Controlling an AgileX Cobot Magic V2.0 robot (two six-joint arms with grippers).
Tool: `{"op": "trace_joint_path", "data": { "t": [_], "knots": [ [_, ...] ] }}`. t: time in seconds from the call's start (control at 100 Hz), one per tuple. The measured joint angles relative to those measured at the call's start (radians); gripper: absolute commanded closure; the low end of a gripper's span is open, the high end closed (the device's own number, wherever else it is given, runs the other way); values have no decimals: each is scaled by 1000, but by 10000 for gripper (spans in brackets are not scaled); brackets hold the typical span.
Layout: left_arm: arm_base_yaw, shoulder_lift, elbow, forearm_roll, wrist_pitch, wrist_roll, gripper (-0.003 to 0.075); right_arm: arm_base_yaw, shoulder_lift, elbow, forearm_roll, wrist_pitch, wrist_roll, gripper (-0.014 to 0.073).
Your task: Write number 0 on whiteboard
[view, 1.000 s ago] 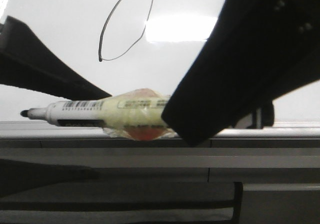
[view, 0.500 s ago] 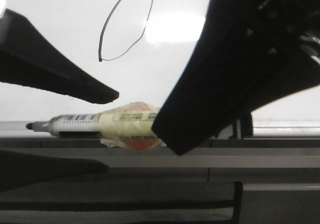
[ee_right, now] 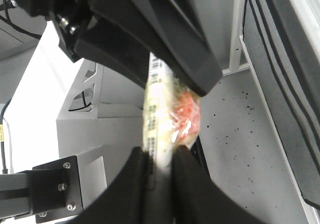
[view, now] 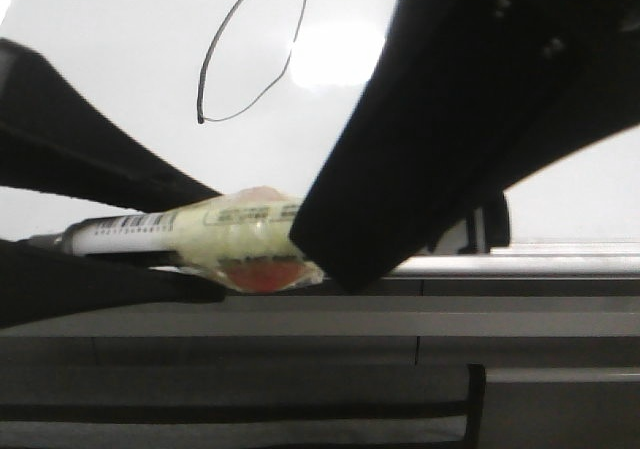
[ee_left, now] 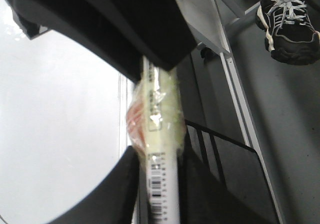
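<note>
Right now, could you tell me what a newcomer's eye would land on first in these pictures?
First, the marker pen lying crosswise near the whiteboard's lower edge, wrapped in yellowish tape, with the left gripper and the right gripper each closed on it. Next, the black, not quite closed number 0 on the board above it.

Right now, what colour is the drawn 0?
Black, a thin outline on the white whiteboard; clearest in the front view.
</note>
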Motion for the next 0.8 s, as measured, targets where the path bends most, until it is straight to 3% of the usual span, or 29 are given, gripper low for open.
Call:
{"op": "trace_joint_path", "data": {
  "t": [0.34, 0.44, 0.52, 0.66, 0.73, 0.8],
  "knots": [
    [0, 0, 0, 0, 6, 0, 615, 3, 0, -4, -41, 0, 50, 662],
    [0, 0, 0, 0, 6, 0, 658, 3, 0, -4, -43, 0, 52, 662],
    [0, 0, 0, -5, 7, -1, 738, 3, 0, -4, -43, 0, 53, 662],
    [0, 0, -2, -9, 10, -4, 740, 3, 0, -4, -45, 0, 57, 660],
    [0, 0, -2, -9, 9, -4, 740, 3, 0, -4, -45, 0, 57, 632],
    [0, 0, -4, -9, 13, -4, 740, 3, 0, -4, -45, -7, 57, 538]
  ]
}}
